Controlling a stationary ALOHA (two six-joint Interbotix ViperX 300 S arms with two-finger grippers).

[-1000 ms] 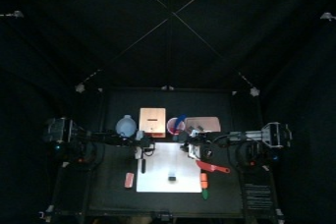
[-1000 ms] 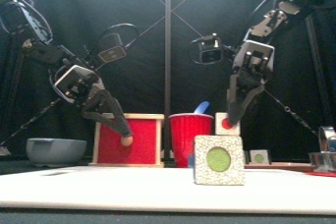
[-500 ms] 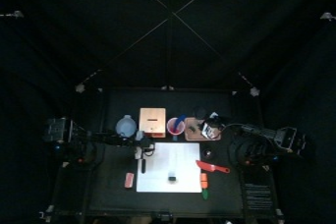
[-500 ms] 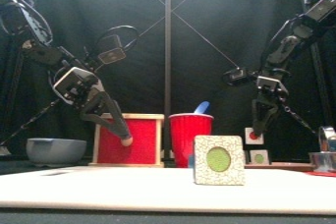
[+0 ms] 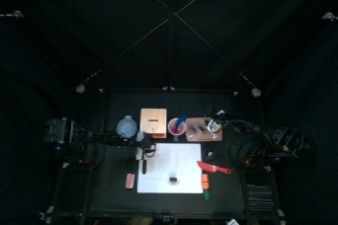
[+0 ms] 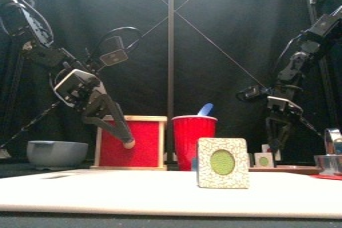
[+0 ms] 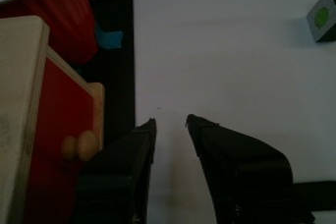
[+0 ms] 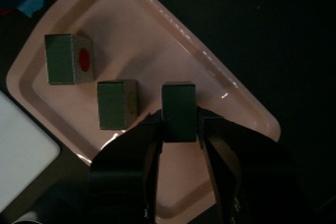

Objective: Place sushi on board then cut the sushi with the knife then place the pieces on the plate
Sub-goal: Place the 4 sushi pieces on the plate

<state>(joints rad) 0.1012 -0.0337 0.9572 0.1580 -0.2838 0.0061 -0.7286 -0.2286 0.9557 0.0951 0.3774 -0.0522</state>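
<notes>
Right gripper (image 8: 180, 122) at far right over the pink tray (image 8: 157, 41), jaws clamped on a sushi piece (image 8: 179, 98). I see two other pieces (image 8: 69, 57) lying on the tray just beside it. Left gripper (image 7: 171, 126) hangs at the white board (image 7: 223, 61)'s left edge, near the wooden box (image 7: 20, 81), jaws narrowly apart and empty. A fourth piece (image 6: 223, 162) stands upright on the board, mid-table.

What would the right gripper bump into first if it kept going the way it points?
Probably the pink tray: the right gripper, shut on a sushi piece, points at a bare spot beside two other pieces there. How close it is, I cannot tell.
</notes>
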